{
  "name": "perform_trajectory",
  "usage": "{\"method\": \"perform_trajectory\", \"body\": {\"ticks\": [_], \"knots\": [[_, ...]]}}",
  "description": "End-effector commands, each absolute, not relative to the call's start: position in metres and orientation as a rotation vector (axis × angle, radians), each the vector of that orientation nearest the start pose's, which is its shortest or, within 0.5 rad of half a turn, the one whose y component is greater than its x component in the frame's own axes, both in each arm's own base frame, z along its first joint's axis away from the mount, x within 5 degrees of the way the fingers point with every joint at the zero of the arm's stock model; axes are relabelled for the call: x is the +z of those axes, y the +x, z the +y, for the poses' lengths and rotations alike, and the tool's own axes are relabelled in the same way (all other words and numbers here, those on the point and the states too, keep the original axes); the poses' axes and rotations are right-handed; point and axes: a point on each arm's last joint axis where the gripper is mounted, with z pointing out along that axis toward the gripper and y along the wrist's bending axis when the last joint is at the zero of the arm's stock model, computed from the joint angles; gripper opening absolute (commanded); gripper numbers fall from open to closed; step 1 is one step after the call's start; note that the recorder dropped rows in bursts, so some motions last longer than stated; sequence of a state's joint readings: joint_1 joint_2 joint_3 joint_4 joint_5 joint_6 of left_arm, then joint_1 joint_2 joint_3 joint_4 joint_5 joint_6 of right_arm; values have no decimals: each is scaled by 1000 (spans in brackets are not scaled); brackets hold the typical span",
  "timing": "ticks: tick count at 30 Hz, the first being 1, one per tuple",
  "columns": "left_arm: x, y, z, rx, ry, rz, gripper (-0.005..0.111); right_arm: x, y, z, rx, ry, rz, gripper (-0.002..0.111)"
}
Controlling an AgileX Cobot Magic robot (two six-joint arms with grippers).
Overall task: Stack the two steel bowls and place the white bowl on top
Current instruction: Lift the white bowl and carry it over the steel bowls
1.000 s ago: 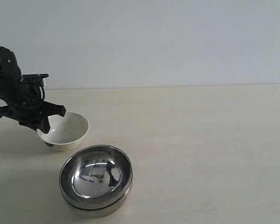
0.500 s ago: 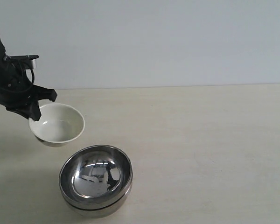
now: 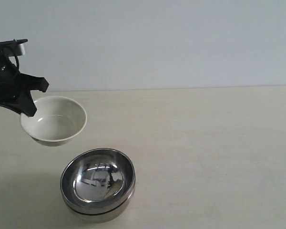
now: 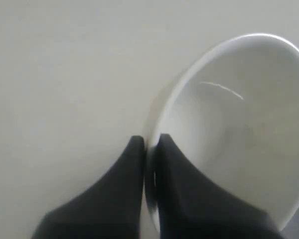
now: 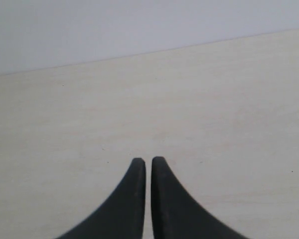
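**Obs.** The left gripper (image 4: 149,141) is pinched shut on the rim of the white bowl (image 3: 54,121), at the bowl's left edge. One finger is inside the wall and one outside. The bowl hangs clear of the table (image 3: 209,143) at the far left, mouth up and roughly level (a slight tilt is possible; the exterior view does not settle it). The two steel bowls (image 3: 98,184) sit already nested on the near side, left of centre, a little nearer and to the right of the carried bowl. The right gripper (image 5: 144,161) has its fingers pressed together on nothing, above bare table.

**Step in hand (my reading).** Carry the white bowl over the stack and seat it in the top steel bowl.

**Notes for doing it well**
- The pinch is on one side of the rim only, so the bowl's weight hangs off to the right of the fingers. Glossy ceramic may pivot or slip, so travel slowly and without jerks.
- Keep the bowl's base above the steel rim while crossing. A clipped rim would shove the stack.
- Centre over the hollow before going down. The white bowl is the smaller and should settle if centred.
- Lower straight down and let go only once the base rests.
- The outer finger will sit between the ceramic wall and the steel, so leave it room and withdraw upward.
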State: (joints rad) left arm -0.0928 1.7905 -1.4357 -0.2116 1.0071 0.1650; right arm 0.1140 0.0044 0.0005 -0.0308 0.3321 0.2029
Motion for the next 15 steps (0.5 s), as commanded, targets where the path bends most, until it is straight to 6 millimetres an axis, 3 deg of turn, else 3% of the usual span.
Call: {"method": "perform_trajectory", "body": {"ticks": [1, 7, 15], "knots": [[282, 349, -57, -396, 300, 2788, 4, 184, 54, 5, 187, 60, 1809, 0], [297, 324, -62, -501, 364, 2744, 4, 184, 54, 5, 187, 60, 1809, 0], [294, 304, -72, -599, 412, 2749, 4, 184, 54, 5, 187, 60, 1809, 0]]}}
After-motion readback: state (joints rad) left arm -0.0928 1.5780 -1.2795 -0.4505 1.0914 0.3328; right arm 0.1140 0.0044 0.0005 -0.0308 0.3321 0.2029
